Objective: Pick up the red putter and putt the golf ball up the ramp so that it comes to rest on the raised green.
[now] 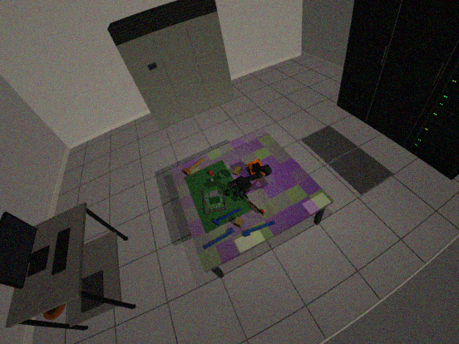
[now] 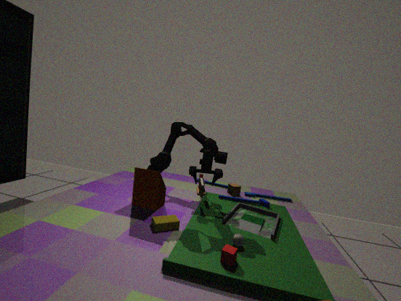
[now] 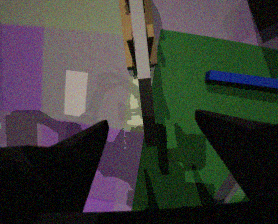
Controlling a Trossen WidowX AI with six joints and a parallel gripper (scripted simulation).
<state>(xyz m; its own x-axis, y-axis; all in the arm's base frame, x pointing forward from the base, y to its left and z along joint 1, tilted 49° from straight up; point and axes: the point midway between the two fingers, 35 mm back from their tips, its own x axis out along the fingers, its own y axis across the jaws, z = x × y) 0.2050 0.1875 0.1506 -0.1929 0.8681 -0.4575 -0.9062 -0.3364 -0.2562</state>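
Observation:
The putter [image 1: 254, 205] [image 2: 202, 185] [image 3: 140, 40] has a pale shaft, a dark section and a red end, and leans on a wooden holder [image 3: 127, 30]. My gripper [image 1: 235, 189] [image 2: 204, 182] [image 3: 150, 119] is open and points down above the putter; in the wrist view its dark section runs between the fingertips, below them and not gripped. The white golf ball [image 1: 211, 179] [image 2: 238, 238] rests on the green board [image 1: 195, 184] [image 2: 203, 263] [image 3: 180, 55]. The raised green [image 1: 214, 200] [image 2: 253, 218] stands inside grey rails [image 2: 277, 228], beyond the ball in the exterior view.
A red cube [image 1: 210, 173] [image 2: 229, 257] sits near the ball. A yellow block [image 1: 237, 170] [image 2: 165, 224] lies beside the board. Blue bars [image 1: 259, 228] [image 2: 269, 197] [image 3: 245, 81] and a wooden block [image 1: 238, 222] [image 2: 234, 189] lie past the rails. An orange block [image 2: 147, 194] stands by the arm's base.

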